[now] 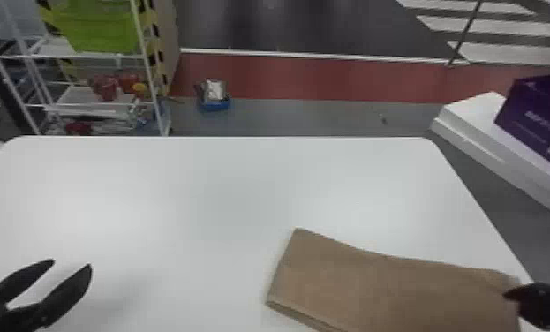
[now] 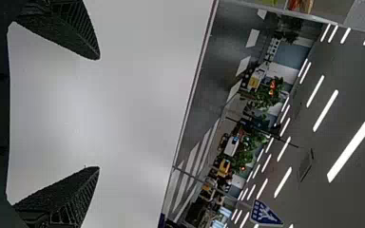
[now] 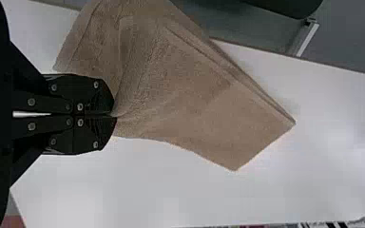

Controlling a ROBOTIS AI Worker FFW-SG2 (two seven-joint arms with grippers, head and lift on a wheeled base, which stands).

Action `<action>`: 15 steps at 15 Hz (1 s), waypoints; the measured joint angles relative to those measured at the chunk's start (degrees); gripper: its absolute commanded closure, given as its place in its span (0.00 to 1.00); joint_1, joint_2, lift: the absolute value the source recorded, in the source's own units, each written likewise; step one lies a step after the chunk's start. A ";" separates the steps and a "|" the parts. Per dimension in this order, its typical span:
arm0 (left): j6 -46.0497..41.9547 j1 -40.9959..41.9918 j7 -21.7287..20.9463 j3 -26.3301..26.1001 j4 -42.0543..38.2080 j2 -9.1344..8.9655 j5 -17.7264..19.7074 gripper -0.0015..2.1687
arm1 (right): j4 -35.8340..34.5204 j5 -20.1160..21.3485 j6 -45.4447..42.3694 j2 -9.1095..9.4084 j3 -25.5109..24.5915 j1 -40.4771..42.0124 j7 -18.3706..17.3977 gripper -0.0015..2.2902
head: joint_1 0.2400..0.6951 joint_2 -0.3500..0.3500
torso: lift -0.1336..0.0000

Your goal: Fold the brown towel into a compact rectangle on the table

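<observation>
The brown towel (image 1: 375, 287) lies folded as a long layered strip at the table's near right, its right part at the table's edge. At that right end is my right gripper (image 1: 510, 293). In the right wrist view my right gripper (image 3: 114, 115) is shut on the towel (image 3: 195, 95), and creases run out from the pinched spot. My left gripper (image 1: 73, 263) stands open over the near left of the table, well away from the towel. The left wrist view shows the left gripper (image 2: 99, 113) with its fingers wide apart and nothing between them.
The white table (image 1: 225, 190) stretches to the back beyond the towel. Past its right edge stand a white box (image 1: 499, 145) and a purple box (image 1: 538, 119). A wire rack (image 1: 150, 75) stands behind the back left, with a blue tray (image 1: 214, 105) on the floor.
</observation>
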 measured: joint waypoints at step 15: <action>-0.31 -0.17 -0.07 -0.61 1.52 0.00 -0.16 0.02 | 8.38 8.13 -7.34 -0.83 0.08 -3.84 0.00 0.49 | 1.00 0.27 | 0.00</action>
